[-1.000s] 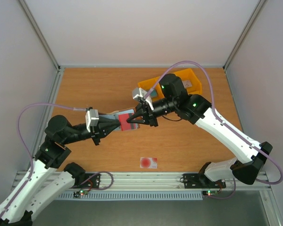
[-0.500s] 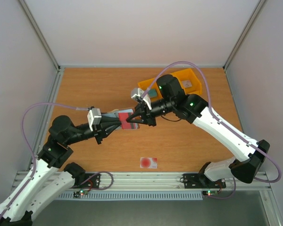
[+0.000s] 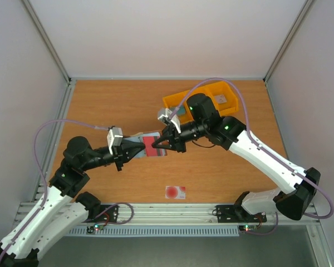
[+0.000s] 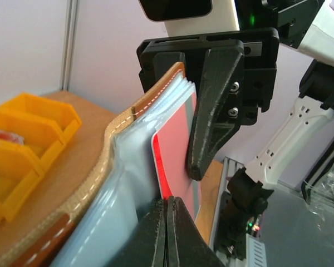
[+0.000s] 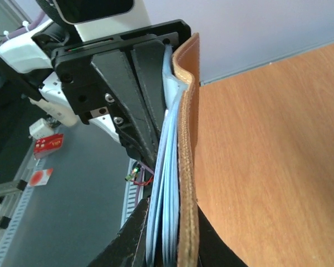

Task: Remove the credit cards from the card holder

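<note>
The brown leather card holder (image 3: 140, 139) is held up off the table between both grippers. My right gripper (image 3: 156, 146) is shut on its leather edge (image 5: 187, 139) and grey-blue lining (image 5: 168, 189); it also shows in the right wrist view (image 5: 172, 219). My left gripper (image 3: 141, 149) is shut on the lower edge of a red credit card (image 4: 175, 150) that sticks out of a pocket; its tips (image 4: 167, 201) meet on the card. A pale credit card with a red spot (image 3: 175, 192) lies flat on the table near the front edge.
A yellow three-part bin (image 3: 203, 99) stands at the back right, just behind the right arm; it also shows in the left wrist view (image 4: 22, 139). The metal rail (image 3: 172, 214) runs along the table's near edge.
Both grippers have moved down a little with the holder. Both grips are unchanged.
</note>
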Controlling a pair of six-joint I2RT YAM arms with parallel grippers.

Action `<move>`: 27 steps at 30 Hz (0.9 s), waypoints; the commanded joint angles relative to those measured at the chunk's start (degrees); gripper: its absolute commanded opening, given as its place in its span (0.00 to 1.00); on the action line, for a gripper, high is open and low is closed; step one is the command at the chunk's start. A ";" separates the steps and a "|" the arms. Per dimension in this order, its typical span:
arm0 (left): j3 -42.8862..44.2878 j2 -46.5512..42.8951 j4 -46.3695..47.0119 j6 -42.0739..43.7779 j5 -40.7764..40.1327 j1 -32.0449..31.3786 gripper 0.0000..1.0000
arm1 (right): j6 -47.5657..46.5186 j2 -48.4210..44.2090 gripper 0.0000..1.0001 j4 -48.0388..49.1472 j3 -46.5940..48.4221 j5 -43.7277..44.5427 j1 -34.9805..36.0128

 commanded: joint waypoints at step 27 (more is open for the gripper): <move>-17.93 34.41 13.77 -23.64 -2.84 2.83 0.00 | 27.96 17.53 0.20 49.31 -39.11 -8.99 -11.00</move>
